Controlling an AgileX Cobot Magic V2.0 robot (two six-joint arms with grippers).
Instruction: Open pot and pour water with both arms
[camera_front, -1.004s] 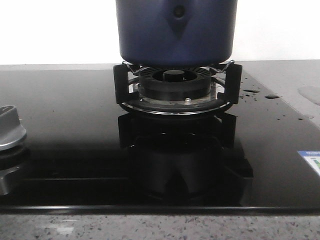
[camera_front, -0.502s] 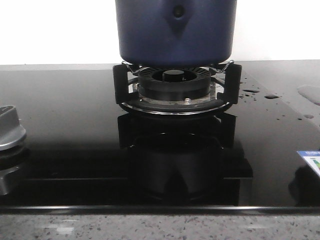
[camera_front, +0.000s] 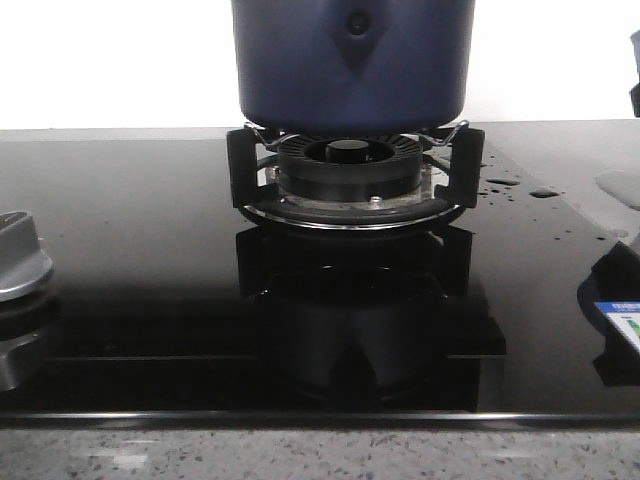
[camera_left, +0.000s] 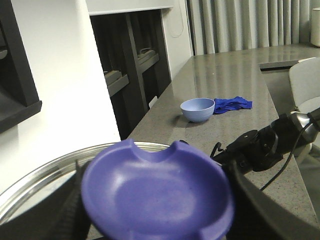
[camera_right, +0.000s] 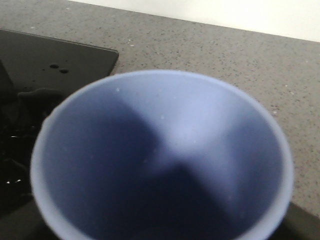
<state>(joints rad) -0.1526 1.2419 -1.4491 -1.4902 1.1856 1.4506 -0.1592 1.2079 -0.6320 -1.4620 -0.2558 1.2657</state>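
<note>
pot (camera_front: 352, 65) on burner (camera_front: 350, 170), centre far, left jaws state unclear behind purple knob (camera_left: 157, 192), right jaws hidden by blue cup (camera_right: 162, 155)

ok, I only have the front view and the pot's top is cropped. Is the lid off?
Observer: No. The left wrist view shows the lid's purple knob in the left gripper, above the lid's silver rim.
Operator: Right arm?
Observer: The right wrist view is filled by a light blue cup, with the grey counter and the cooktop edge behind it. Its fingers are hidden.
Operator: Anything else around?
Observer: A blue bowl on the counter, with a blue cloth beside it.
</note>
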